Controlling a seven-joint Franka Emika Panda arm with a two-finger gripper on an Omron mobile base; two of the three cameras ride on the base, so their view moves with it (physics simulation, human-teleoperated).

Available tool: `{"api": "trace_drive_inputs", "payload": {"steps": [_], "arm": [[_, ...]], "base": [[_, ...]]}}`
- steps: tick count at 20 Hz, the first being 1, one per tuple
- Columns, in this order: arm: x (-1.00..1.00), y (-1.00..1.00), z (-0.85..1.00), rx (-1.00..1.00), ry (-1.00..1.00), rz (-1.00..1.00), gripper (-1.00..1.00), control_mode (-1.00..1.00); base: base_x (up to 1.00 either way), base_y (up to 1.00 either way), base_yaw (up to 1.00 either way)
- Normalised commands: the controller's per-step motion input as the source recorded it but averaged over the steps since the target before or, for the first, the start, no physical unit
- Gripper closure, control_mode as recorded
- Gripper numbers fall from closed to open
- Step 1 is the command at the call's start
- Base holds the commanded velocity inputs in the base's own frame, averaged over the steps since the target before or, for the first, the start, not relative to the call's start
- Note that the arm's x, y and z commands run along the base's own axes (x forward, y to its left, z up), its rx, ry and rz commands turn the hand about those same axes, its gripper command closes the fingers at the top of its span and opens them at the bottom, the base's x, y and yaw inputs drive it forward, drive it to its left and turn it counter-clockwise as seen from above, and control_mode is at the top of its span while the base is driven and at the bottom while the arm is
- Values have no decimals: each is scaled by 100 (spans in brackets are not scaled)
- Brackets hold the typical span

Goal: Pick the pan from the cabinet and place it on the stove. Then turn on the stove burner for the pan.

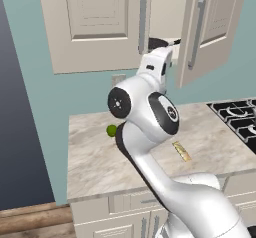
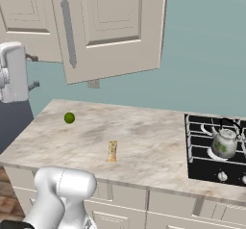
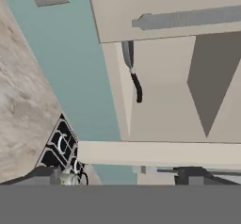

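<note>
The cabinet (image 1: 95,12) hangs above the counter with its right door (image 1: 205,27) swung open. Inside, on the bottom shelf, lies the dark pan (image 1: 154,44), its thin black handle pointing right. In the hand view the pan (image 3: 128,53) shows edge-on, with its handle (image 3: 137,89) hanging past the rim. My gripper (image 2: 32,71) is raised in front of the opening, a short way from the pan. It is open and nothing is between its fingertips (image 3: 193,173). The stove (image 2: 211,170) is at the counter's right end.
A small white kettle (image 2: 224,144) stands on a stove burner. A green lime (image 2: 69,118) and a yellow bar (image 2: 112,151) lie on the marble counter (image 2: 144,136). The open door (image 2: 110,26) juts out over the counter. A wall outlet (image 1: 118,79) sits below the cabinet.
</note>
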Motion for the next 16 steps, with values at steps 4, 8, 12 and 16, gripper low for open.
{"api": "trace_drive_inputs", "payload": {"steps": [4, 8, 12, 16], "arm": [[54, 24, 0, -4, 2, 0, -100, -100], [45, -10, 0, -2, 10, -1, -100, -100], [27, -33, 0, -1, 7, -1, -100, -100], [10, -49, 0, 0, 3, 0, -100, -100]], "base": [[0, 0, 0], [0, 0, 0], [0, 0, 0], [0, 0, 0]]}}
